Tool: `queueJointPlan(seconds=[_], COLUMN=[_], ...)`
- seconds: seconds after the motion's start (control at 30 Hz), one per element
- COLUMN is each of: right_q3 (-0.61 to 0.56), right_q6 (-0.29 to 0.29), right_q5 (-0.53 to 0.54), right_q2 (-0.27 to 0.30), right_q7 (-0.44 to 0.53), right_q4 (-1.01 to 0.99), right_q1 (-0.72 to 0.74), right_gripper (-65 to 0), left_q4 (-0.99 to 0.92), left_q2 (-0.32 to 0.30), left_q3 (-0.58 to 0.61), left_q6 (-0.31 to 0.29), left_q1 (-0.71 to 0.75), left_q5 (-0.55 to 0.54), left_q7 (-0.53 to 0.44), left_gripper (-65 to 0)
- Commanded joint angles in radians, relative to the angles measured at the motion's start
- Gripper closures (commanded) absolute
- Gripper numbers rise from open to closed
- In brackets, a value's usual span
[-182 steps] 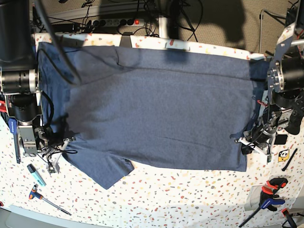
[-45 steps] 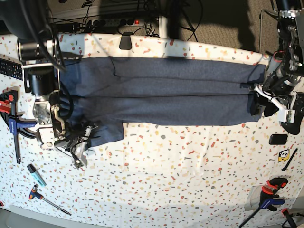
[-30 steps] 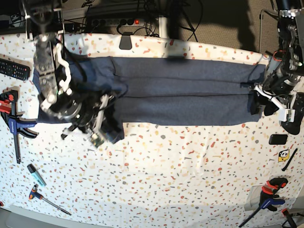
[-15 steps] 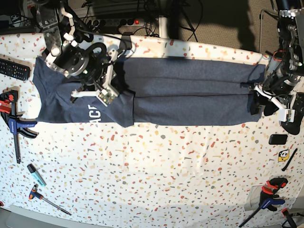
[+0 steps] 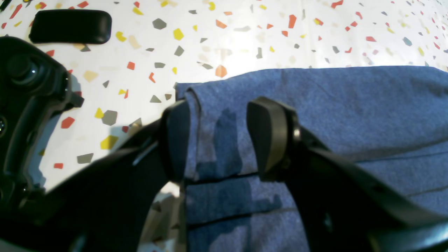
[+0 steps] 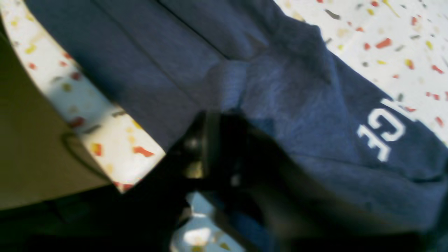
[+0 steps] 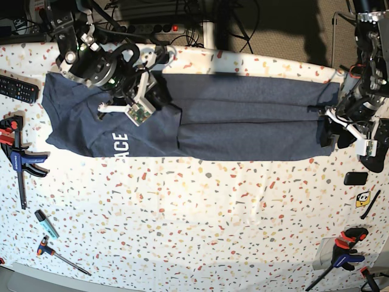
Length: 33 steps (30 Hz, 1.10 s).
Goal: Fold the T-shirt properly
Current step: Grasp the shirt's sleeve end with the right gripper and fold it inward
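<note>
Dark navy-blue cotton T-shirt [image 7: 200, 118] lying as a long folded band on the speckled white table [image 7: 200, 225].
We see the left gripper [image 5: 217, 140] spread apart over its end; right gripper [image 7: 130, 100] clenched on its cloth beside the white letters [image 7: 120, 145].

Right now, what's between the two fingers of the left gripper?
In the left wrist view, the folded end of the T-shirt lies between the left gripper fingers, which stand apart over the cloth; the speckled table shows beyond.
</note>
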Motion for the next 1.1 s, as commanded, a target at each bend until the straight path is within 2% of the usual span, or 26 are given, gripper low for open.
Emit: queueJointPlan(seconds=[0.0,0.03,0.1,0.33,0.43,0.7,0.97,1.07], right_q3=[0.006,0.006,0.006,0.006,0.015,0.102,0.198,0.217], right_q6=[0.000,0.000,0.000,0.000,0.000,0.000,0.000,0.000], right_q5=[0.042,0.066,0.103,0.112,0.111,0.111,0.114,0.114], right_q2=[0.005,0.005,0.005,0.005,0.005,0.005,0.005,0.005], right_q7=[0.019,0.017,0.014,0.013,0.011,-0.013,-0.050,-0.049], right_q4=[0.020,0.020,0.020,0.020,0.020,0.020,0.020,0.020], right_q1=[0.008,0.008,0.008,0.017,0.019,0.019,0.019,0.019], right_gripper=[-26.7,-31.3,-34.2,-34.2,-34.2,-34.2,-34.2,-34.2], left_q4=[0.017,0.017,0.017,0.017,0.016,-0.059,-0.161,-0.193], left_q2=[-0.014,-0.014,-0.014,-0.015,-0.014,-0.021,-0.082,-0.083], left_q3=[-0.007,-0.007,-0.007,-0.007,-0.007,-0.008,-0.008,-0.007], left_q6=[-0.001,0.000,0.000,-0.001,0.000,0.004,-0.001,-0.047], left_q1=[-0.011,-0.011,-0.011,-0.011,-0.011,-0.012,-0.011,-0.012], left_q5=[-0.011,-0.011,-0.011,-0.010,0.040,0.048,-0.119,-0.199], left_q7=[-0.022,-0.022,-0.021,0.000,0.001,0.021,0.058,0.084], left_gripper=[-29.4,-29.4,-29.4,-29.4,-29.4,-29.4,-29.4,-29.4])
